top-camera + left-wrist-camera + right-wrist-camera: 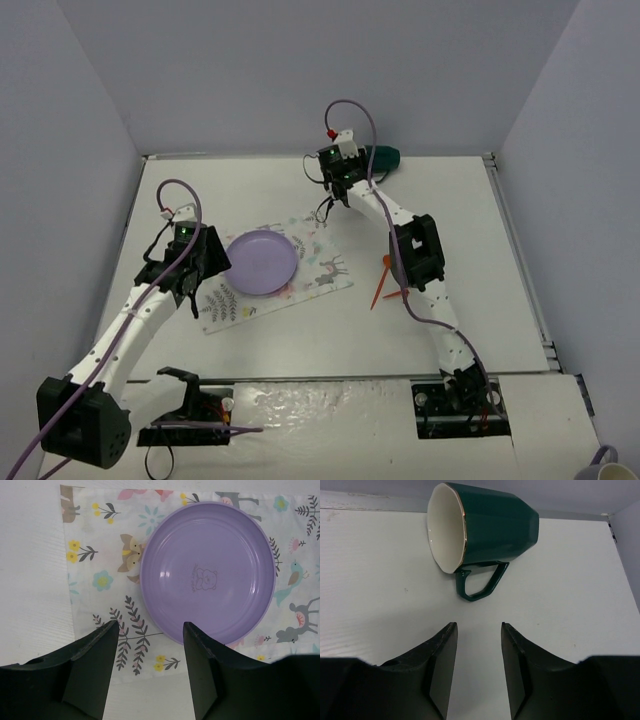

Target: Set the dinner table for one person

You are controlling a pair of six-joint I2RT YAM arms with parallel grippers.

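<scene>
No legible text, just a bear emblem (pixel 202 578) on the purple plate (pixel 235 540)

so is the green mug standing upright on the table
No, the green mug lies on its side on the dinner table, its cream inside showing and its handle pointing toward the right end effector.

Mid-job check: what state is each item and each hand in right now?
plate: upright, empty, on the placemat
mug: on its side on the dinner table, empty
orange cutlery: flat on the table, off the placemat
left hand: open, empty, by the plate
right hand: open, empty, facing the mug's handle
</scene>
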